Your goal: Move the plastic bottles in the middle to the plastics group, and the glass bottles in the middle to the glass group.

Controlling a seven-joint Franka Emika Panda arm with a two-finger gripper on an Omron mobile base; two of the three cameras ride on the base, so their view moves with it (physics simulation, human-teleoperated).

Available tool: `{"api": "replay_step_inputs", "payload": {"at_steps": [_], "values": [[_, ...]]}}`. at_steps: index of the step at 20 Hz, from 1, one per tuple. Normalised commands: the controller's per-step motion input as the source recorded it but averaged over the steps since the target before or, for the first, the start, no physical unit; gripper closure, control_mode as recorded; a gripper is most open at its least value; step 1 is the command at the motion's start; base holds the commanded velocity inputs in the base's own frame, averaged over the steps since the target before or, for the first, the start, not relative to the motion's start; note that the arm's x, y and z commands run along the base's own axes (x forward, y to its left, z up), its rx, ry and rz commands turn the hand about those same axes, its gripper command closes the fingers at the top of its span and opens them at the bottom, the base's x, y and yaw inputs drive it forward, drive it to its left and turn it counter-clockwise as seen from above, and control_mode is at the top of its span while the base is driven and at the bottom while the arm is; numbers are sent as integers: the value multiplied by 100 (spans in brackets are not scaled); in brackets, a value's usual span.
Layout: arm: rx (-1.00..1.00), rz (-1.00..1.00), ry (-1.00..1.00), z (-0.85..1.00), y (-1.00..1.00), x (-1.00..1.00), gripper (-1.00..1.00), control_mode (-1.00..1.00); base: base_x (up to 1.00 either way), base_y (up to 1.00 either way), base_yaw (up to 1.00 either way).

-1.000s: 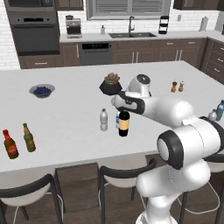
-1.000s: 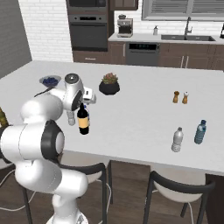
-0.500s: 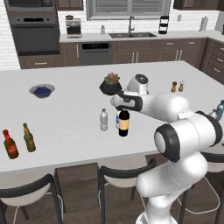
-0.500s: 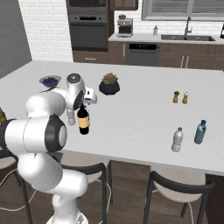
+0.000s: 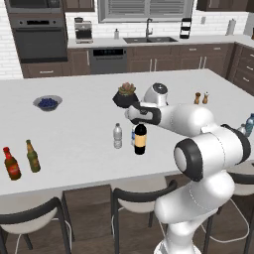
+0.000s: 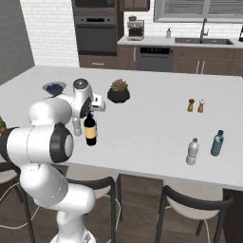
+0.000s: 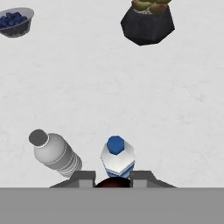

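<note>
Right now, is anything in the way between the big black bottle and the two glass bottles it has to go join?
Nothing visible. The black wine bottle has bare counter leftward to the brown bottle and olive-green bottle. The plain water bottle stands beside it, slightly behind that path.

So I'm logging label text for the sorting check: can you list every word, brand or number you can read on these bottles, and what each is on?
None can be read.
Black wine bottle: tan label, no legible print.
Blue-capped water bottle: label too small to read.
Plain water bottle: no visible text.
Brown bottle, red label: blurred.
Olive-green bottle: label blurred.
Teal bottle and clear greyish bottle: no legible text.
</note>
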Motion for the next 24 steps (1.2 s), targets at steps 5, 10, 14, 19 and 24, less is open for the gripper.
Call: {"api": "replay_step_inputs", "payload": {"at_steps": [5,10,14,19,24], "values": [[0,0,0,0,0,0,100,-100,0,0,0],[0,0,0,10,0,-29,100,-100,0,0,0],[0,0,0,27,1,-50,100,-100,0,0,0],[0,0,0,25,45,-23,100,-100,0,0,0],[0,3,0,10,73,-1,100,-100,0,0,0]]}}
